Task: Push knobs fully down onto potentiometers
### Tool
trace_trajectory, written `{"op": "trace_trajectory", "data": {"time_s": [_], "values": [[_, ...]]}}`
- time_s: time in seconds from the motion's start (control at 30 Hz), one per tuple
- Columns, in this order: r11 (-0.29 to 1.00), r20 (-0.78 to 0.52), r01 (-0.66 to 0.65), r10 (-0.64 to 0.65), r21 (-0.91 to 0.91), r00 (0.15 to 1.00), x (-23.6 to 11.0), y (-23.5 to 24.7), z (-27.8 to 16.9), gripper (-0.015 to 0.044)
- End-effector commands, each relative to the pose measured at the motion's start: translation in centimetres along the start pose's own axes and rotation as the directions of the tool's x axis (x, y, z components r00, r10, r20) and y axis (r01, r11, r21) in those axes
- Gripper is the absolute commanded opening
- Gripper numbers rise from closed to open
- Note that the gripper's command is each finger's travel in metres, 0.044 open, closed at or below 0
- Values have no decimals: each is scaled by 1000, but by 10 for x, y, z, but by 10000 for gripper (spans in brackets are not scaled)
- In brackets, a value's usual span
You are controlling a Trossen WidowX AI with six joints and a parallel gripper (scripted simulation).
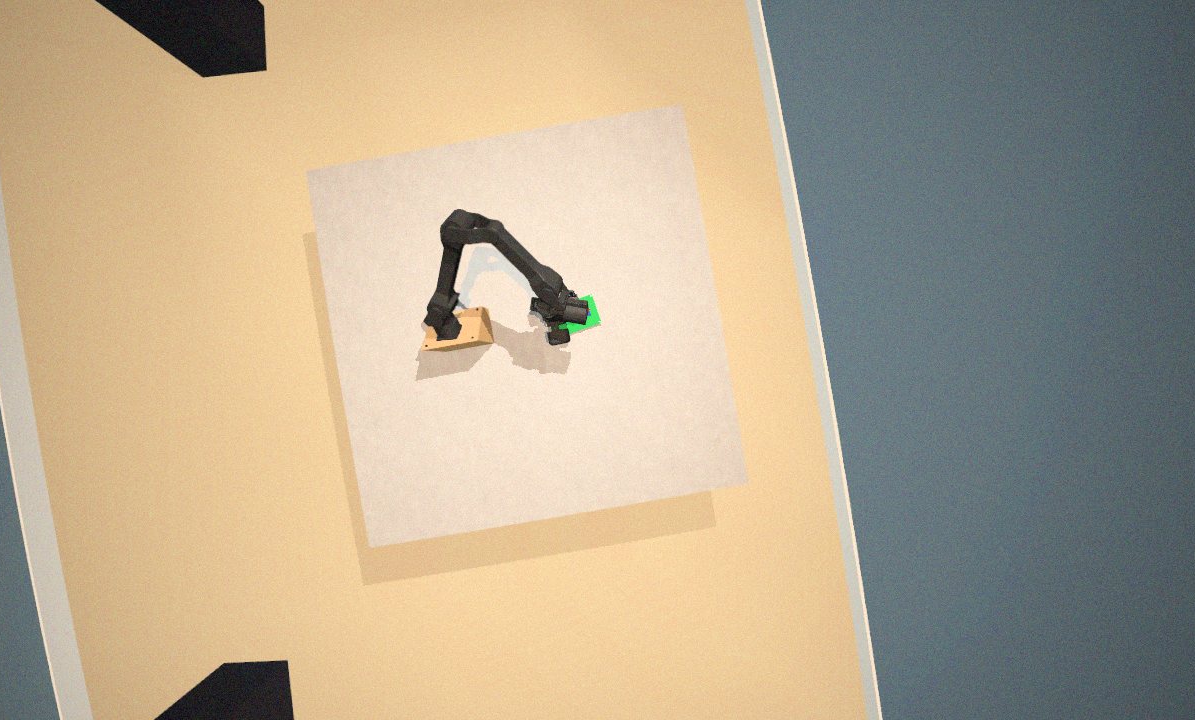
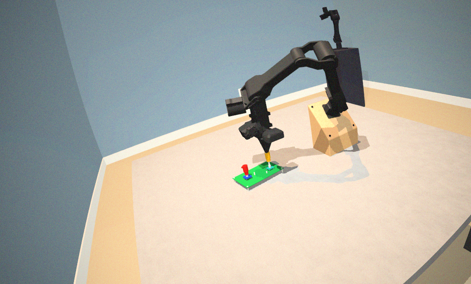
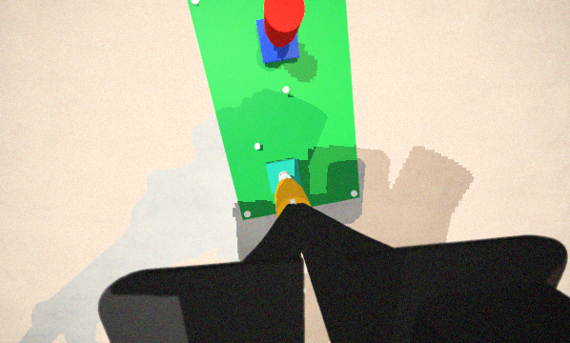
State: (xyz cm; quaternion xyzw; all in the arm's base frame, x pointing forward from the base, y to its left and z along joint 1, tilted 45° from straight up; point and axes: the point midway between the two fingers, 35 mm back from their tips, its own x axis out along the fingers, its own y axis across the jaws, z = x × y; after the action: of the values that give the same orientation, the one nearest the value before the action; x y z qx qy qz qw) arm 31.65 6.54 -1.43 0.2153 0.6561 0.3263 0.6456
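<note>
The green circuit board stands on short legs on the light table. My gripper is shut and empty, its closed tips at the top of the orange knob, apparently touching it. White shaft shows between that knob and its cyan potentiometer. The red knob stands raised above its blue potentiometer. Both potentiometers appear to sit on the board. The fingertips cover part of the orange knob's top in the wrist view.
Two small white posts stand on the board between the knobs. The arm's wooden base block stands behind the board in the exterior view. A dark pedestal with another black arm is farther back.
</note>
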Motion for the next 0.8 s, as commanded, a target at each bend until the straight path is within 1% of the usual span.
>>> {"op": "trace_trajectory", "data": {"time_s": [0.0, 0.77], "values": [[1000, -9, -3, 3, -9, 1000, 8, 1, 0, 0], [1000, -9, -3, 3, -9, 1000, 19, 2, 0, 0]]}}
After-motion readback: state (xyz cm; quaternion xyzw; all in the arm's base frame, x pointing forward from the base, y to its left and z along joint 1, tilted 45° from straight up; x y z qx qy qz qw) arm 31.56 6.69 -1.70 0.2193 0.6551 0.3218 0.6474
